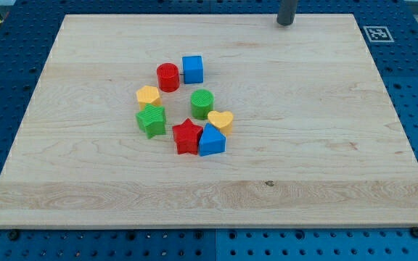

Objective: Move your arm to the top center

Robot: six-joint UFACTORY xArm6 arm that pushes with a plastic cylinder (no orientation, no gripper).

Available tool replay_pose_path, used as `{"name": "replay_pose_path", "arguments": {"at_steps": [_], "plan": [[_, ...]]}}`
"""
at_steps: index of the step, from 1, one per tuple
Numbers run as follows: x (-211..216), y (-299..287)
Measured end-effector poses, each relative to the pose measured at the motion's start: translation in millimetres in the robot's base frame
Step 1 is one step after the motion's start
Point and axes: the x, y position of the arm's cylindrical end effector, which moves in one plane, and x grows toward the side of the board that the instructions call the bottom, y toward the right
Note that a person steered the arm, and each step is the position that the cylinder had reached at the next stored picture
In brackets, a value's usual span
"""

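Counter (85, 174): a pale wooden board is laid on a blue perforated base; a small printed marker (376, 33) is fixed at its upper right corner.
Yellow block (148, 95): leftmost of the cluster together with the green one below it; its outline looks many-sided, but the exact shape cannot be told.
Green block (151, 120): a notched, star-like piece, set just below the yellow block and close to it.
Red cylinder (167, 76): placed at the cluster's top, touching or nearly touching the blue cube.
Red star (187, 136): set at the cluster's bottom, pressed against the blue piece on its right.
Blue cube (192, 69): uppermost right of the ring.
Green cylinder (202, 104): set just above and left of the yellow heart.
Blue triangular block (212, 141): set under the yellow heart, touching it.
Yellow heart (221, 120): rightmost of the cluster.
My tip (285, 23): seen at the view's top edge, right of centre, well apart from every block.
Step in hand: the top-centre spot is judged to lie to the tip's left; a short slide along the top edge should be made, kept well above the cube and red cylinder so nothing is disturbed.
Jaws: none are fitted; only a rod is carried, so nothing is held or touched, and no opening can be told.
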Motion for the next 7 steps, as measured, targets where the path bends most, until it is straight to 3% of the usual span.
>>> {"name": "replay_pose_path", "arguments": {"at_steps": [1,2,4,5,7], "plan": [[0.0,-2.1],[3.8,-49.3],[8.3,-74.3],[9.3,-121.1],[3.4,-156.1]]}}
